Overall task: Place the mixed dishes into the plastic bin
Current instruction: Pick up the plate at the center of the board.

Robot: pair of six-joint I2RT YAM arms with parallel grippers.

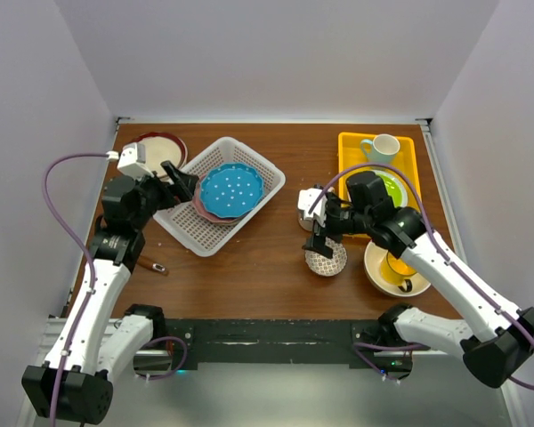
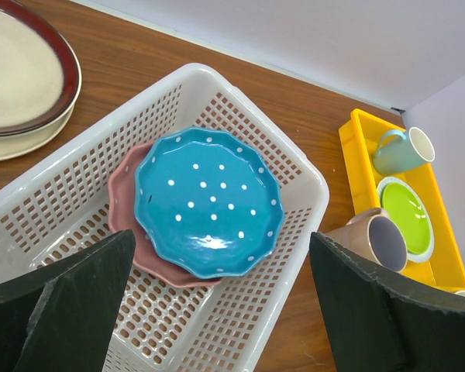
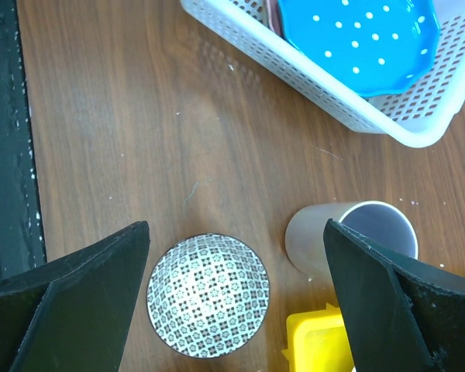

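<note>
The left gripper (image 2: pixel 221 240) hangs empty, fingers wide apart, over the plastic bin (image 2: pixel 310 178). Between and ahead of the fingers, the blue dotted plate (image 2: pixel 209 201) lies on a pink plate (image 2: pixel 124 201) inside the bin. The cream plate (image 2: pixel 15 77) sits outside, beyond the finger on the wrist view's left. Swinging there low could snag the bin's rim and drag it.

The right gripper (image 3: pixel 236 229), also spread and empty, hovers above the patterned bowl (image 3: pixel 208 294). The bowl sits nearer one finger, and the beige mug (image 3: pixel 356 229) is just beside the other. Descending off-centre could knock the mug or let the bowl's rim slip.
</note>
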